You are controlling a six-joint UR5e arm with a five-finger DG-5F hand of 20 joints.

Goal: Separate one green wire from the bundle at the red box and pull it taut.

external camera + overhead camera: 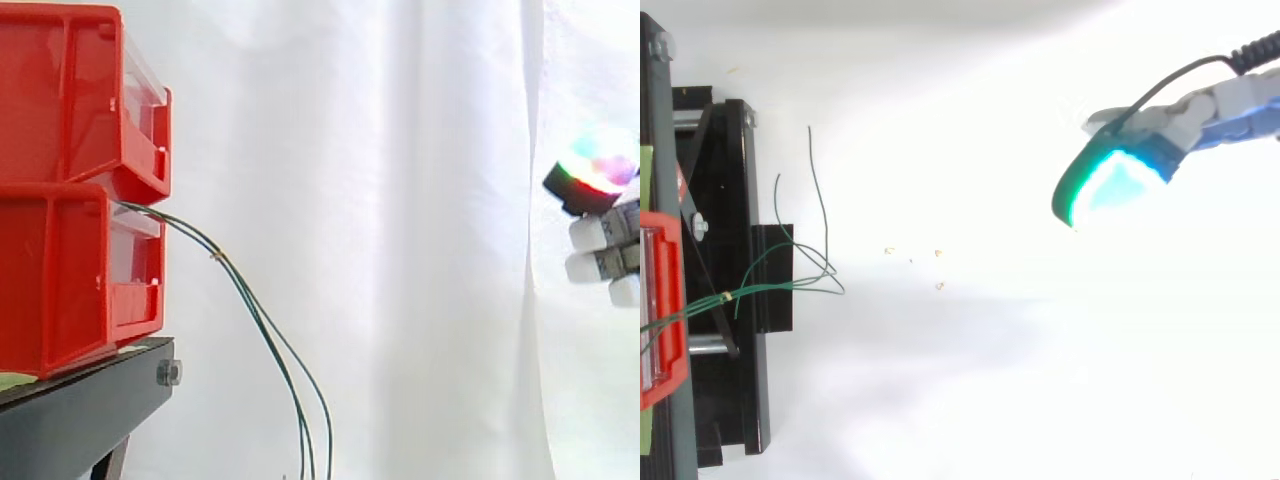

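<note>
1. One glowing pad (1105, 185), cyan and green, leads the hand (1200, 110). The fingers reach out straight and hold nothing.
2. Side view: the hand (605, 240) sits at the right edge, at about the height where the two bins meet, with its fingertips toward the left.
3. Green wires (255, 310) hang well apart from the hand, untouched. They leave the top front of the lower of two stacked red bins (70, 190), pass a small pale tie (215, 257), and droop slack past the bottom edge.
4. Top view: beyond the tie the wires (790, 283) fan into loose ends beside the black stand (740, 200).
5. White curtain (400, 200) backs the scene.
</note>
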